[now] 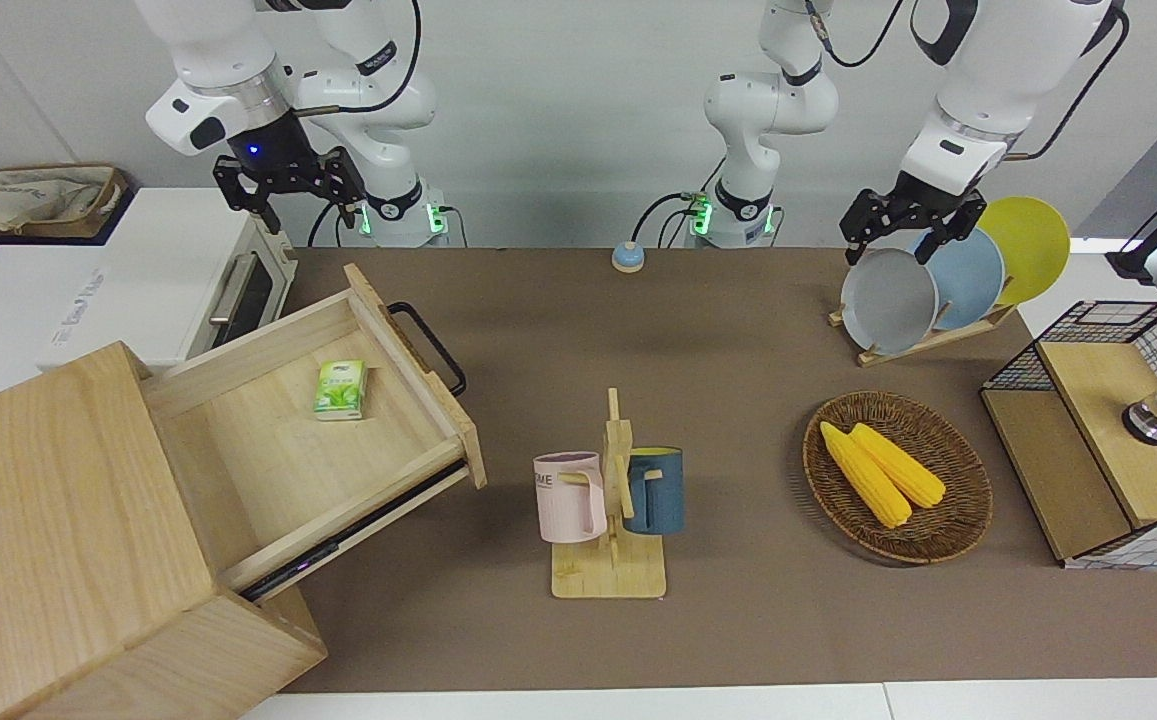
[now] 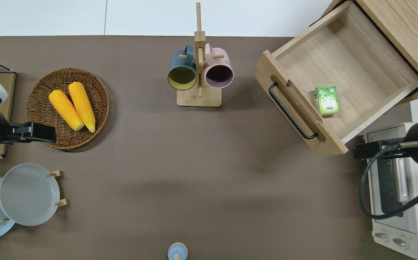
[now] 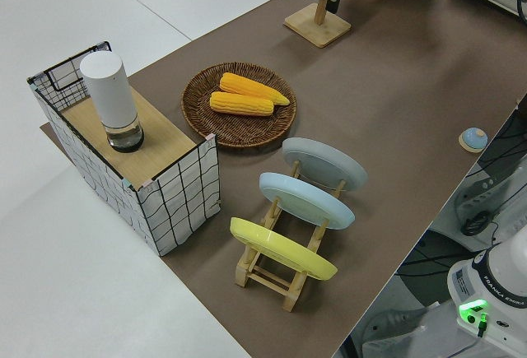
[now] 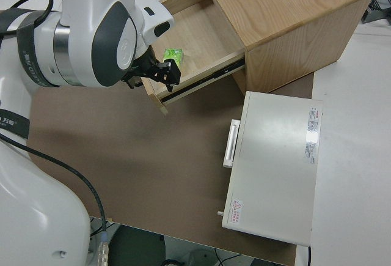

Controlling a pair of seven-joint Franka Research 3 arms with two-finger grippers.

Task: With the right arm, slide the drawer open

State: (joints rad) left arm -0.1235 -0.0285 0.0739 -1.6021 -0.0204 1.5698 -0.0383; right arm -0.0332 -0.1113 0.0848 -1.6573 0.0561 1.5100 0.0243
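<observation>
Gaping wide, the drawer (image 1: 318,420) — black-handled — sits clear of the spread right end effector (image 1: 283,195).

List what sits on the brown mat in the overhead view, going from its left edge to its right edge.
Grey plate → basket of corn → blue mug → pink mug → open drawer holding a green packet.
</observation>
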